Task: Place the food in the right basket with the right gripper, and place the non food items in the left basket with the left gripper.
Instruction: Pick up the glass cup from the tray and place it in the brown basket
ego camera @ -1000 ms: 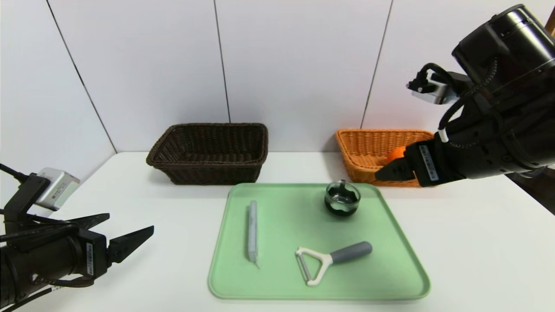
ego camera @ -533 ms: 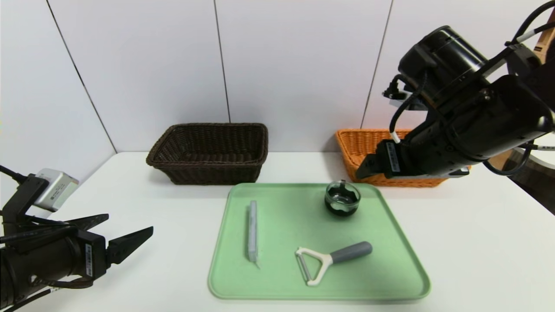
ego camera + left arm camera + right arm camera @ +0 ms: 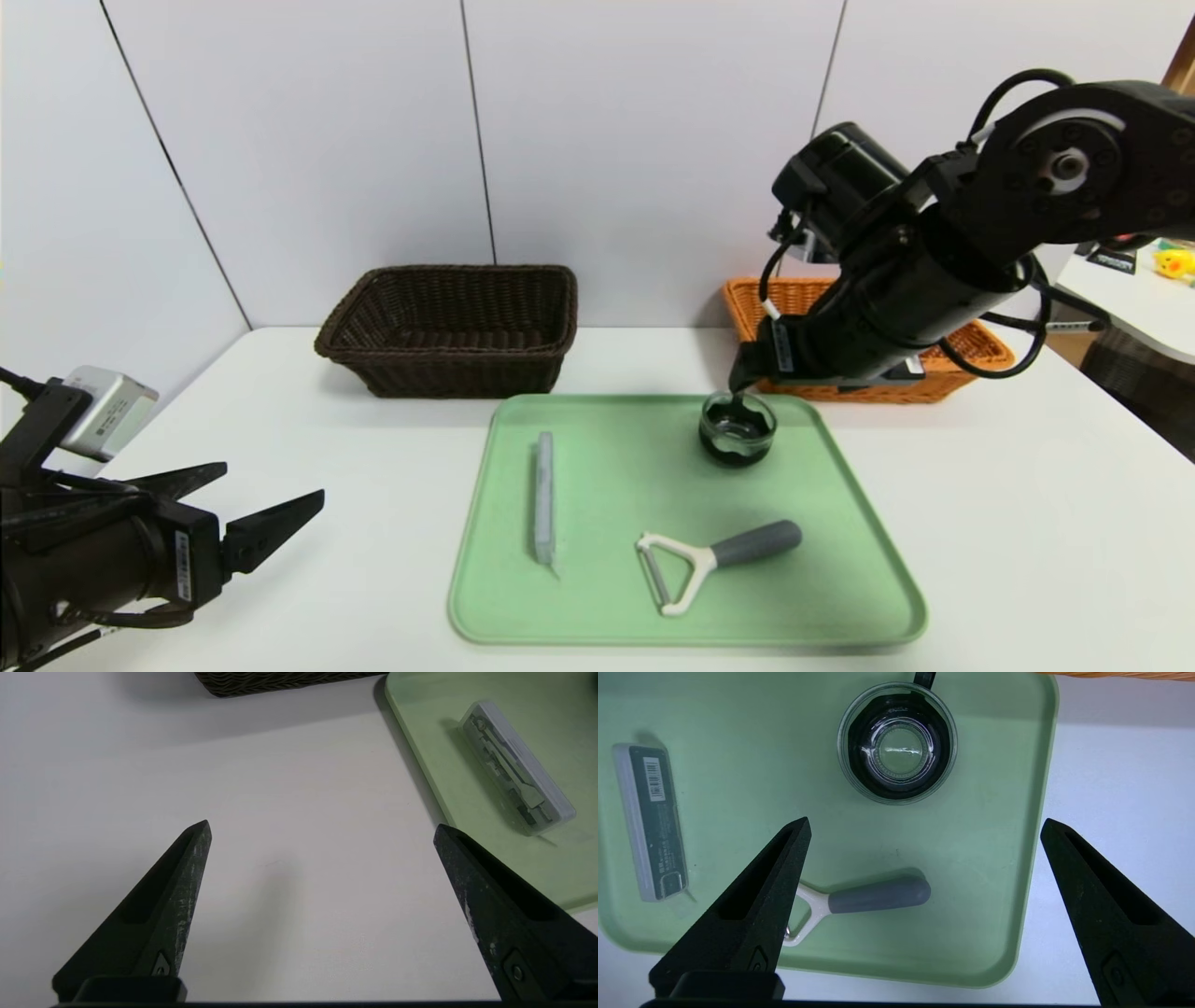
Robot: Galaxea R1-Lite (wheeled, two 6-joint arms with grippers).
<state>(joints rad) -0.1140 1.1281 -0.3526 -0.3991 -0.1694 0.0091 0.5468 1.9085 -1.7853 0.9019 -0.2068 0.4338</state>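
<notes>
A robot with two black arms worked at a white surface (image 3: 1008, 523). On it lay a pale green tray (image 3: 868, 597), and all three non-food items rested on that tray: a small round dark glass dish (image 3: 737, 428) near its far right corner, a thin grey bar in a clear case (image 3: 543, 497) toward its left side, and a white Y-shaped peeler with a grey handle (image 3: 714, 563) near its front.

Behind the tray stood two woven baskets, well apart. The dark brown left basket (image 3: 450, 327) appeared empty. The orange-tan right basket (image 3: 971, 359) was mostly hidden by the right arm, so the orange fruit could not be seen in any view; whether it lay inside could not be told.

The right claw (image 3: 920, 835) hung above the tray, released and wide, holding nothing, pointed steeply down with the dish just beyond its tips. The left claw (image 3: 247, 509) was parked low at the left edge, also released and empty, with the bar's case nearby on the tray.

By the look of it, the sorting of non-food items had not begun; all three remained for the left claw.

The room was plain: pale wall panels (image 3: 644, 140) with thin dark seams behind the surface.
</notes>
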